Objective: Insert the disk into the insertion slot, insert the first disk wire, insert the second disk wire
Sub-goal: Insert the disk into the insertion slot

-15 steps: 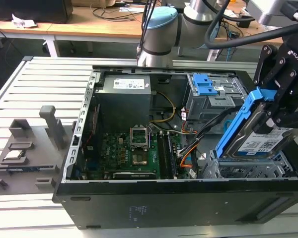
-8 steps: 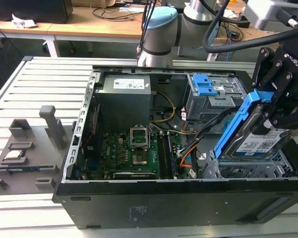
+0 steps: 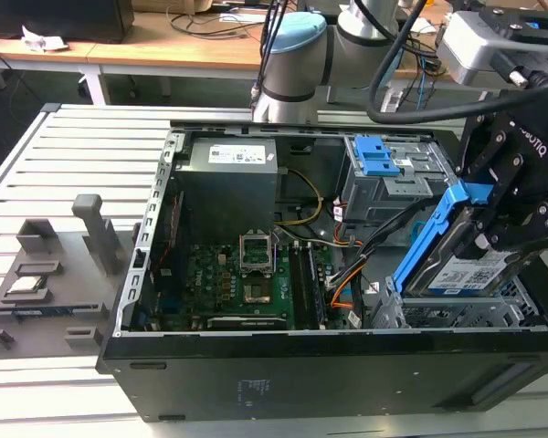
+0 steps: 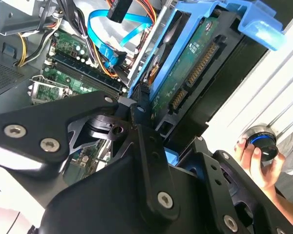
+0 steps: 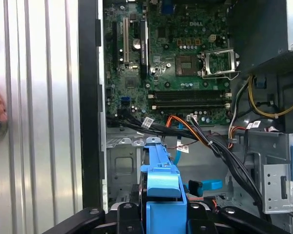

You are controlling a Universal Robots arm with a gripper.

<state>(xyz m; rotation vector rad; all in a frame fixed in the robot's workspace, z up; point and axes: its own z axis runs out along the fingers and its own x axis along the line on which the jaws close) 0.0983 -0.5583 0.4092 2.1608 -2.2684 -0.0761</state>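
The disk (image 3: 457,272) is gripped by the end effector (image 3: 498,228), tilted along 7-to-1 o'clock in the exterior view; the slot (image 3: 438,316) lies just below it, at 6 o'clock.

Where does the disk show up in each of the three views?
Exterior view: the disk is at the exterior view's right, tilted over the insertion slot, gripped by the end effector.
Second wrist view: the disk shows its circuit-board side, edged by its blue frame.
First wrist view: the disk is seen edge-on, blue frame towards the camera.
Shared landmark: the motherboard.
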